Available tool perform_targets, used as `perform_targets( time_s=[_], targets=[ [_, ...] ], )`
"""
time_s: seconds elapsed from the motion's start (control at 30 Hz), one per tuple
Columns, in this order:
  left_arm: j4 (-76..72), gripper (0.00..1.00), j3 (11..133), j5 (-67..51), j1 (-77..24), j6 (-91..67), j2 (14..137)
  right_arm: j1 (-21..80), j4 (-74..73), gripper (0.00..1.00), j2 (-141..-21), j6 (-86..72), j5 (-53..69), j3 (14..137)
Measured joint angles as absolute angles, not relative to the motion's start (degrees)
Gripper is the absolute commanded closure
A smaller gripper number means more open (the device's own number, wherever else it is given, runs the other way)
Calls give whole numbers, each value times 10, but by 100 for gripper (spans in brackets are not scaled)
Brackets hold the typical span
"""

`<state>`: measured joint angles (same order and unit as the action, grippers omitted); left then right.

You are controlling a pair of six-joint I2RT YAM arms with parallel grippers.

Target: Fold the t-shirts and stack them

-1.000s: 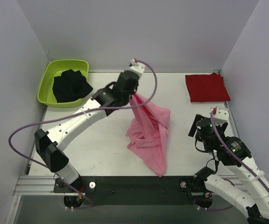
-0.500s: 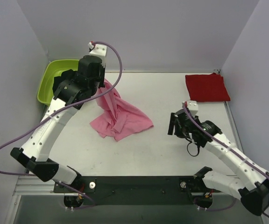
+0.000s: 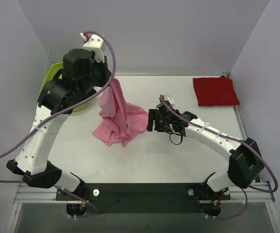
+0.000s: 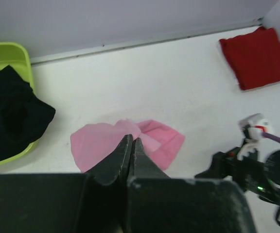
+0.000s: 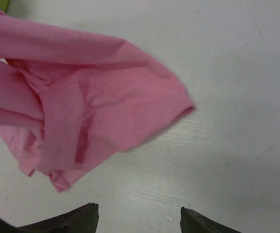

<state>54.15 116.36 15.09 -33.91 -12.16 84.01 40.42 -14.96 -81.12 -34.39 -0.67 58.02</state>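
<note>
Left claw (image 4: 131, 141) holds pink t-shirt (image 3: 120, 119); drape visible in all views.

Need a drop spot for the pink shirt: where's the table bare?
Free: far middle of the table, between pink shirt and folded red shirt; also the near strip from pink shirt to the black base plate. Crowded: left-centre, where the pink shirt hangs from shut jaws of the left arm, with the right arm reaching in beside it; green tub fills the far-left corner.

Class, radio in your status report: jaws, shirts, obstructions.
Left jaws shut on pink t-shirt, lower part on table. Right jaws open beside it. Red t-shirt folded, far right. No obstruction seen.
</note>
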Motion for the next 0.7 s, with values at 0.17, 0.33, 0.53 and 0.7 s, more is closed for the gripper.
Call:
perform_targets(
  time_s=[0.17, 0.33, 0.53, 0.7],
  targets=[
    [573, 100, 1313, 124, -342, -132, 841, 418, -105, 34, -871, -344, 18, 621],
    [587, 100, 1441, 121, -342, -133, 826, 432, -92, 34, -875, -344, 10, 625],
    [585, 100, 1407, 122, -342, -137, 746, 437, -88, 34, -834, -344, -27, 619],
    [585, 100, 1369, 114, -342, -146, 720, 441, -88, 34, -786, -344, -51, 613]
  ],
)
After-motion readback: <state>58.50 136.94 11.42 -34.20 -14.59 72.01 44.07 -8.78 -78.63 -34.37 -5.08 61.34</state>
